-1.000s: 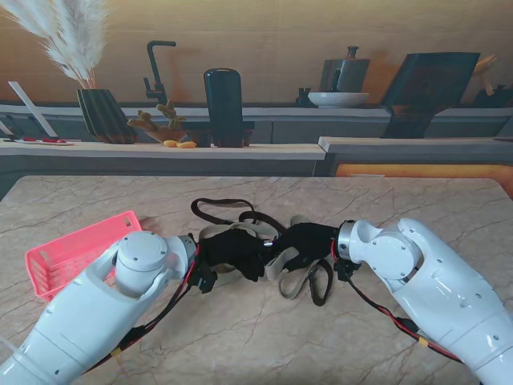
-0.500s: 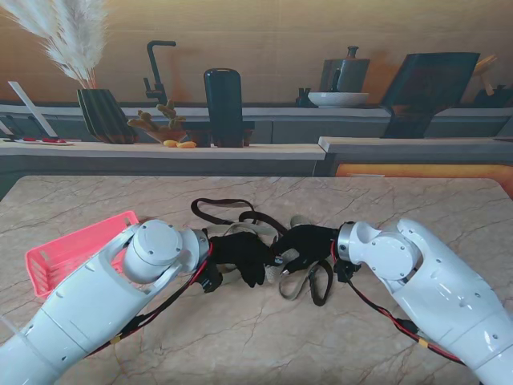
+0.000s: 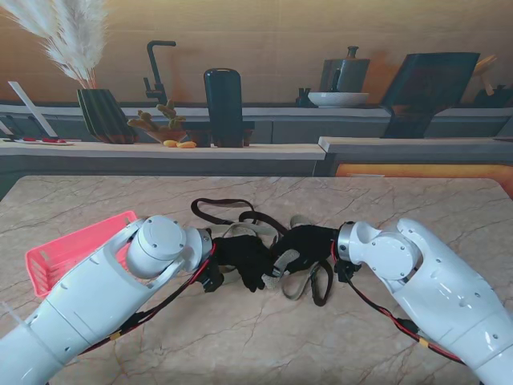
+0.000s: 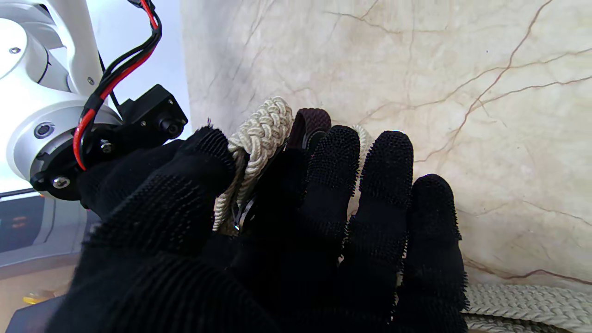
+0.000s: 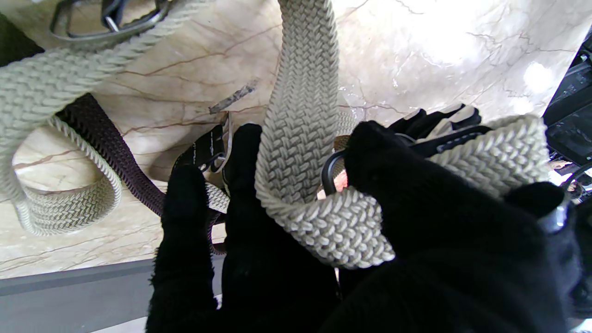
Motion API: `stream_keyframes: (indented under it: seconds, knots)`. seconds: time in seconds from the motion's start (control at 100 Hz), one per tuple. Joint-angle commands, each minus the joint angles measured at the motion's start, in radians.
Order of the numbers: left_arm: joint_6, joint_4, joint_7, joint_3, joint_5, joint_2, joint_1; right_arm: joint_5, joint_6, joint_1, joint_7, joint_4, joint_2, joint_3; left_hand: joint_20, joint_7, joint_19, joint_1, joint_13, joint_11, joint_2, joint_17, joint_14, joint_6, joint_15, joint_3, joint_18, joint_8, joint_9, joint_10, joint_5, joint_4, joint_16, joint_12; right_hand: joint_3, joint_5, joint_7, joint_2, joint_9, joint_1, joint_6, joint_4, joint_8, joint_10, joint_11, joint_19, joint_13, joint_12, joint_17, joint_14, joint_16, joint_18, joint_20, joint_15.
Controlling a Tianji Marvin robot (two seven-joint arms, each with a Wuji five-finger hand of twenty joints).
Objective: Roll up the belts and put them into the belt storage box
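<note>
Two hands meet mid-table on the belt tangle. The left hand (image 3: 244, 258) has its fingers (image 4: 386, 185) curled around the cream braided belt (image 4: 259, 138), with a dark brown belt (image 4: 311, 124) pressed in beside it. The right hand (image 3: 304, 242) pinches a fold of the same cream webbing (image 5: 300, 138), with the strap draped over its thumb.

The step in hand looks like starting the roll. To do it well, the right hand should keep the fold tight as a core while the left feeds strap in flat, without twist. The brown belt should be worked free first, otherwise both wind together. A metal buckle (image 5: 111, 23) lies on the strap farther off and will likely snag if dragged through the loops.

The pink storage box (image 3: 68, 255) sits at the table's left edge, partly behind the left arm (image 3: 104, 305) and well apart from the tangle. The marble table (image 3: 385, 200) has open room farther from the robot and to the right. A black strap loop (image 3: 216, 210) trails on the far side. The near edge is crowded by both forearms, so the carry to the box should probably swing leftward around the left elbow.
</note>
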Motion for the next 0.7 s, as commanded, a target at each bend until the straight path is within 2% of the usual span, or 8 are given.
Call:
stream_keyframes:
  seconds: [0.0, 0.29, 0.33, 0.46, 0.57, 0.64, 0.66, 0.69]
  knots:
    - [0.016, 0.003, 0.02, 0.008, 0.004, -0.016, 0.019, 0.005, -0.004, 0.005, -0.006, -0.029, -0.009, 0.002, 0.005, 0.047, 0.015, 0.079, 0.008, -0.017, -0.061, 0.006, -0.017, -0.087, -0.011, 0.064, -0.011, -0.015, -0.002, -0.026, -0.044, -0.004, -0.014, -0.015, 0.101, 0.084, 0.096, 0.097, 0.004, 0.064, -0.138, 0.074, 0.057, 0.009, 0.034, -0.023, -0.025, 0.009, -0.008, 0.001, 0.014, -0.012, 0.028, -0.012]
    - [0.021, 0.009, 0.075, 0.024, 0.026, -0.03, 0.028, 0.019, 0.011, -0.001, -0.02, -0.043, -0.015, 0.01, -0.005, 0.035, 0.0, 0.109, -0.004, -0.052, -0.046, -0.001, -0.032, -0.108, -0.029, 0.127, -0.02, -0.017, -0.002, -0.04, -0.057, -0.007, -0.03, 0.003, 0.109, 0.085, 0.09, 0.089, 0.008, 0.064, -0.126, 0.079, 0.045, 0.01, 0.033, -0.025, -0.023, 0.01, -0.008, 0.003, 0.02, -0.01, 0.032, -0.012]
    - [0.022, 0.009, 0.085, 0.023, 0.026, -0.033, 0.033, 0.021, 0.013, -0.002, -0.022, -0.044, -0.016, 0.012, -0.006, 0.044, 0.004, 0.125, 0.004, -0.072, -0.04, 0.004, -0.035, -0.113, -0.02, 0.141, -0.024, -0.011, 0.014, -0.044, -0.054, -0.012, -0.03, 0.038, 0.109, 0.085, 0.09, 0.088, 0.008, 0.064, -0.126, 0.079, 0.045, 0.01, 0.033, -0.025, -0.024, 0.01, -0.008, 0.004, 0.02, -0.01, 0.032, -0.012]
    - [0.027, 0.006, 0.128, 0.015, 0.026, -0.044, 0.054, 0.015, 0.016, -0.009, -0.035, -0.049, -0.019, 0.021, 0.005, 0.096, 0.034, 0.156, 0.042, -0.046, -0.03, 0.036, -0.042, -0.13, 0.021, 0.165, -0.022, 0.005, 0.053, -0.054, -0.037, -0.01, -0.016, 0.071, 0.109, 0.084, 0.089, 0.089, 0.009, 0.062, -0.126, 0.079, 0.042, 0.009, 0.033, -0.025, -0.023, 0.01, -0.006, 0.002, 0.021, -0.009, 0.033, -0.013]
    - [0.004, 0.007, 0.166, 0.003, 0.029, -0.052, 0.078, 0.008, 0.024, -0.018, -0.05, -0.054, -0.023, 0.033, 0.024, 0.189, 0.079, 0.128, 0.065, 0.005, -0.039, 0.053, -0.043, -0.17, 0.08, 0.214, -0.016, 0.039, 0.06, -0.061, -0.048, 0.001, 0.013, 0.11, 0.105, 0.078, 0.082, 0.093, 0.009, 0.058, -0.126, 0.078, 0.035, 0.009, 0.031, -0.025, -0.022, 0.008, -0.006, 0.003, 0.021, -0.009, 0.035, -0.013]
    - [-0.018, 0.005, 0.204, -0.009, 0.033, -0.06, 0.101, 0.001, 0.025, -0.025, -0.071, -0.053, -0.027, 0.04, 0.034, 0.227, 0.098, 0.094, 0.074, 0.043, -0.049, 0.057, -0.05, -0.176, 0.111, 0.274, -0.017, 0.068, 0.058, -0.061, -0.064, 0.007, 0.03, 0.131, 0.068, 0.063, 0.05, 0.105, 0.009, 0.05, -0.121, 0.08, -0.037, 0.008, 0.025, -0.025, -0.02, -0.005, -0.004, -0.005, 0.004, -0.009, 0.039, -0.014]
    - [-0.028, 0.005, 0.215, -0.012, 0.035, -0.062, 0.108, -0.001, 0.025, -0.027, -0.08, -0.052, -0.029, 0.042, 0.038, 0.238, 0.105, 0.086, 0.077, 0.053, -0.052, 0.059, -0.056, -0.184, 0.121, 0.284, -0.02, 0.079, 0.057, -0.065, -0.07, 0.008, 0.035, 0.138, 0.05, 0.052, 0.048, 0.114, 0.007, 0.042, -0.118, 0.082, -0.075, 0.009, 0.021, -0.025, -0.02, -0.014, -0.003, -0.007, -0.016, -0.009, 0.04, -0.016]
    - [-0.047, 0.006, 0.236, -0.018, 0.038, -0.066, 0.12, -0.004, 0.025, -0.031, -0.091, -0.051, -0.031, 0.046, 0.042, 0.249, 0.115, 0.075, 0.081, 0.064, -0.058, 0.064, -0.061, -0.191, 0.132, 0.298, -0.021, 0.094, 0.058, -0.071, -0.075, 0.009, 0.041, 0.147, -0.004, -0.002, 0.076, 0.129, -0.007, 0.019, -0.113, 0.09, -0.174, 0.013, 0.015, -0.028, -0.028, -0.038, -0.005, -0.006, -0.051, -0.009, 0.041, -0.012]
